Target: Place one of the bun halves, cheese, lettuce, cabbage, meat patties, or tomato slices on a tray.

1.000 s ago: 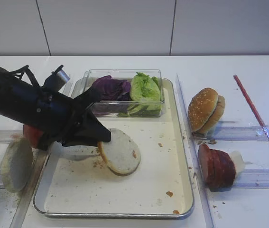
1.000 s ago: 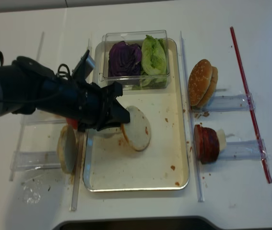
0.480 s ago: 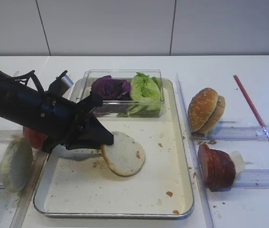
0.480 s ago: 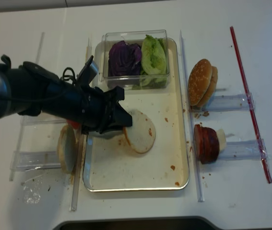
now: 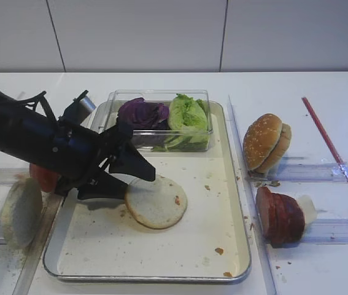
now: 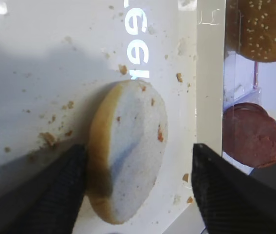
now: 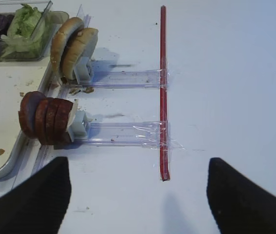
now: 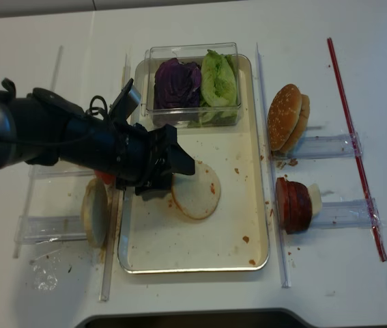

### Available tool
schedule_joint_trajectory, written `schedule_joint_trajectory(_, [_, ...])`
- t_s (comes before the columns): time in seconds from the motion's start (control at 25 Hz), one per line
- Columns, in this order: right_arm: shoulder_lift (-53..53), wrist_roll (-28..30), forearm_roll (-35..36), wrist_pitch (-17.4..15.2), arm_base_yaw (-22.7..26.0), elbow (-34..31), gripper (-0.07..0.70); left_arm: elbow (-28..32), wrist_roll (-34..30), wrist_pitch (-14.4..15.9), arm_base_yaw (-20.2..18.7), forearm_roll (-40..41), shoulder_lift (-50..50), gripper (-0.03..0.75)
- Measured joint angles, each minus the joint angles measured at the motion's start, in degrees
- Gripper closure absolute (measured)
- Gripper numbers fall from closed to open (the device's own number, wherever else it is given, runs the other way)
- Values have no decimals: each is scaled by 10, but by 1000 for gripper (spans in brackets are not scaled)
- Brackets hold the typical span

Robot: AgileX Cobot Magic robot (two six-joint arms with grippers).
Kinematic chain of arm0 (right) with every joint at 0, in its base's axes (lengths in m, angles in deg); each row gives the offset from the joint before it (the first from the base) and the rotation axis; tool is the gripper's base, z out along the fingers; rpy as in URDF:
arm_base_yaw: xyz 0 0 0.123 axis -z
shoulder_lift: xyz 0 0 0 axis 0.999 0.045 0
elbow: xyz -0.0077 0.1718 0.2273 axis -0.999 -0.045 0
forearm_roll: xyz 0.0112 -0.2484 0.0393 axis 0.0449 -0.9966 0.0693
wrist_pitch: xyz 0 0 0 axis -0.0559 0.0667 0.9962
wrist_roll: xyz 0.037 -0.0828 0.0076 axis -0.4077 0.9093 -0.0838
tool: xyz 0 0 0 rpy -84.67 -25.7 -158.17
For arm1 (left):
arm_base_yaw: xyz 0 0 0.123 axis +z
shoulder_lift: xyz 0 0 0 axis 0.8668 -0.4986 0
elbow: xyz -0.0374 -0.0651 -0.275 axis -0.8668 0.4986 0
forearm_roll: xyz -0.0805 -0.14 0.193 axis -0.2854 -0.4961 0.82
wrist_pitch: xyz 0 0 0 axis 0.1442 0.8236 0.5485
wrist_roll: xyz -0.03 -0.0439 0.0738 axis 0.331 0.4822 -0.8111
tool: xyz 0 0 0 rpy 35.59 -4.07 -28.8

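One of the bun halves [image 5: 156, 201] [image 8: 195, 190] lies flat, pale face up, on the floor of the silver tray [image 5: 161, 258]. My left gripper [image 5: 124, 181] [image 6: 138, 146] stands open astride it, one finger close against its browned edge. A second bun half [image 5: 20, 212] stands on edge left of the tray. Lettuce [image 5: 187, 117] and cabbage [image 5: 142, 114] fill a clear box at the tray's back. Meat patties [image 5: 279, 215] [image 7: 43, 119] stand in a rack on the right. A tomato slice [image 5: 42, 177] peeks from behind my left arm. Cheese shows behind the patties. My right gripper [image 7: 138, 163] hangs open over bare table.
A golden sesame bun [image 5: 266, 142] stands in a clear rack right of the tray. A red strip [image 5: 336, 153] runs along the far right, taped over the rack ends. Crumbs dot the tray floor. Clear rails flank the tray on both sides.
My left gripper was shut on the tilted bun half and has opened. The bun half now lies flat on the tray, slightly further right than one second ago.
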State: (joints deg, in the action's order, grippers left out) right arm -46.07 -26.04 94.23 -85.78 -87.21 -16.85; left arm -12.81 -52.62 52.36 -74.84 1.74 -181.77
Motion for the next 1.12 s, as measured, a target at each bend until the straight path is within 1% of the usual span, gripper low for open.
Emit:
schedule_joint_trajectory(0.24, [0, 0, 0, 0, 0, 0, 59, -21, -1, 35, 13, 25, 0, 287])
schedule_joint_trajectory(0.36, [0, 0, 0, 0, 0, 0, 59, -36, 14, 45, 20, 44, 0, 287])
schedule_joint_trajectory(0.72, [0, 0, -1, 0, 0, 0, 59, -98, 85, 77, 28, 177, 12, 287])
schedule_joint_trajectory(0.8, [0, 0, -1, 0, 0, 0, 59, -115, 99, 91, 28, 201, 20, 287])
schedule_joint_trajectory(0.96, [0, 0, -1, 0, 0, 0, 59, -150, 133, 109, 28, 255, 42, 287])
schedule_joint_trajectory(1.12, [0, 0, -1, 0, 0, 0, 59, -187, 183, 125, 28, 337, 68, 287])
